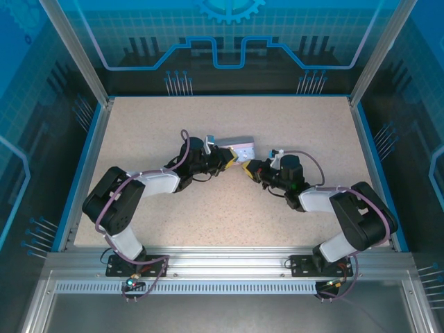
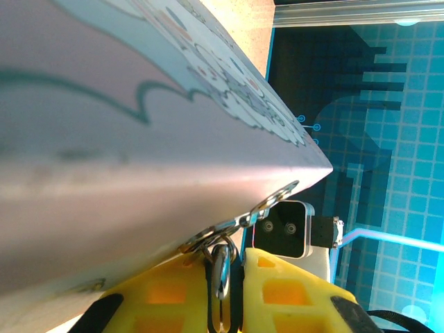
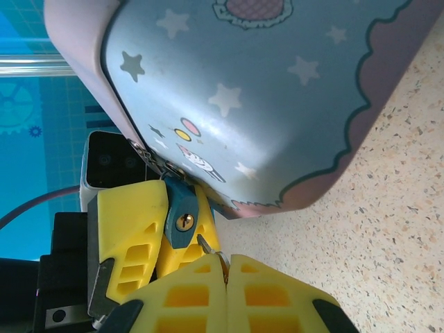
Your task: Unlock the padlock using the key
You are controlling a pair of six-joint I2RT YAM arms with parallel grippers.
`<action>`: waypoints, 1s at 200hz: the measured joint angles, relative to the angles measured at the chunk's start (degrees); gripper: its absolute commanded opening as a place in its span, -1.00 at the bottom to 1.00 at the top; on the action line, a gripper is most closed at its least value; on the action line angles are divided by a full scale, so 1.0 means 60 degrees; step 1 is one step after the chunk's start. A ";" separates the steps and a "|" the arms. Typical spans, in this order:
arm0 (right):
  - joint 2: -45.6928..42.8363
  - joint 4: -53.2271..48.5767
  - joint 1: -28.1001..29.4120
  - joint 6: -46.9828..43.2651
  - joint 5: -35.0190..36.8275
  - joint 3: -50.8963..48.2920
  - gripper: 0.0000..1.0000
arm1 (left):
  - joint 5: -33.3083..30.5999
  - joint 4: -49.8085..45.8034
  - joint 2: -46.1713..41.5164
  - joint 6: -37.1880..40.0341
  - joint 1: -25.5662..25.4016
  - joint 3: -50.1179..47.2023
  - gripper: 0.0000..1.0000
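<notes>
Right wrist: right gripper pinches key just short of padlock clamped in left gripper; insertion, turning apparently remain.

One tin, one padlock, one key (tiny), two arms.

Speckled sandy table with a blue rim, pale blue starry tin near its middle, one edge resting on it

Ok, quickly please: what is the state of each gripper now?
The left gripper is closed, holding the padlock.
The right gripper is closed, holding the key.
</notes>
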 measured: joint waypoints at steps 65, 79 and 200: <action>0.0157 0.0011 0.0000 0.0004 -0.0004 0.0248 -1.00 | 0.0000 0.0036 0.0000 -0.0007 0.0000 0.0000 -1.00; 0.0204 0.0062 0.0000 0.0011 0.0000 0.0280 -1.00 | 0.0000 0.0044 0.0000 -0.0036 0.0000 0.0000 -1.00; 0.0874 0.0852 0.0004 0.0474 -0.0044 0.0444 -1.00 | -0.0113 0.0313 0.0000 -0.0178 0.0084 -0.0131 -1.00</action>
